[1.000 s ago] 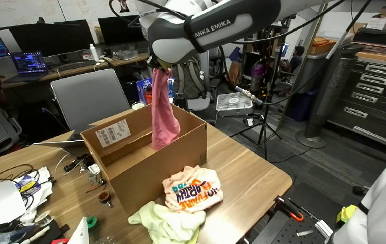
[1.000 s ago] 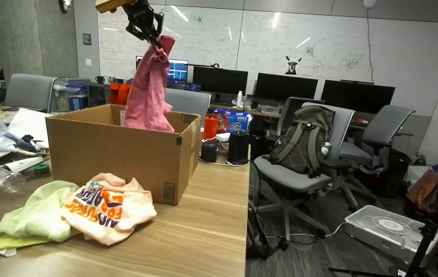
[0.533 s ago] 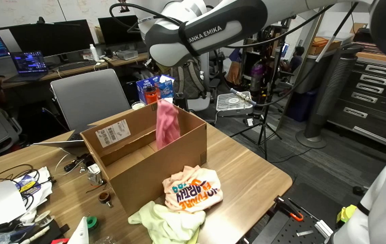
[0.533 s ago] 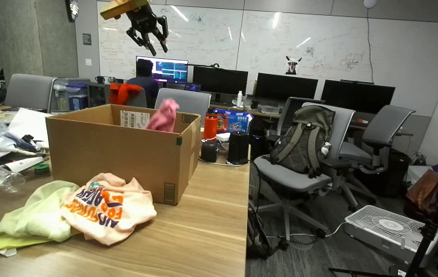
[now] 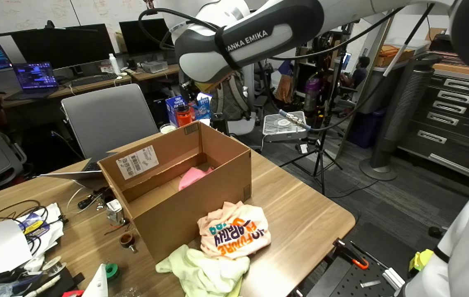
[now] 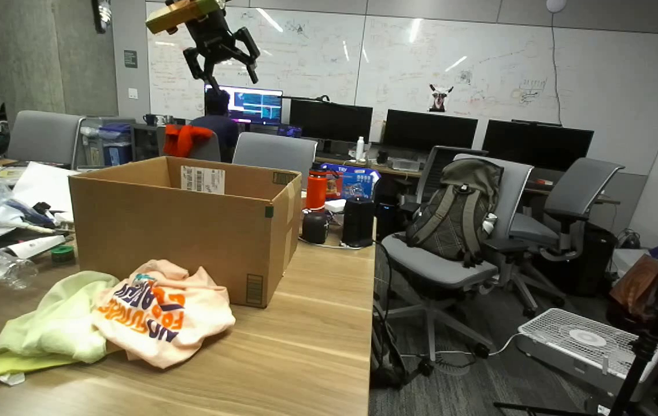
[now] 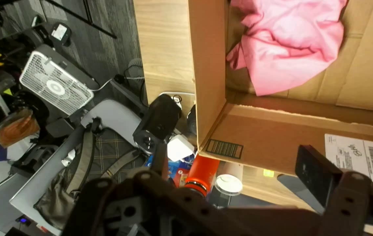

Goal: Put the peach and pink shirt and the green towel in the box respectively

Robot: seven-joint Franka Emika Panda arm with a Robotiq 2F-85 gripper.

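My gripper (image 6: 234, 84) hangs in the air above the cardboard box (image 6: 170, 231), its jaws spread wide with nothing between them. In the wrist view the pink shirt (image 7: 291, 49) lies crumpled on the box floor; an exterior view shows only a bit of the pink shirt (image 5: 193, 177) over the near wall. Outside, against the box's front wall, the printed peach shirt (image 5: 234, 231) rests on the table. The pale green towel (image 5: 205, 270) lies bunched beside it, partly touching it. Both cloths are away from my gripper.
An orange bottle (image 6: 315, 190) and a black speaker (image 6: 358, 222) stand behind the box. Papers, cables and tools, with a green tape roll (image 5: 111, 270), cover one side of the table. A chair (image 5: 111, 115) stands close behind it.
My gripper has opened and let go of the pink shirt, which has dropped from hanging upright down into the box. The peach shirt and green towel have not moved.
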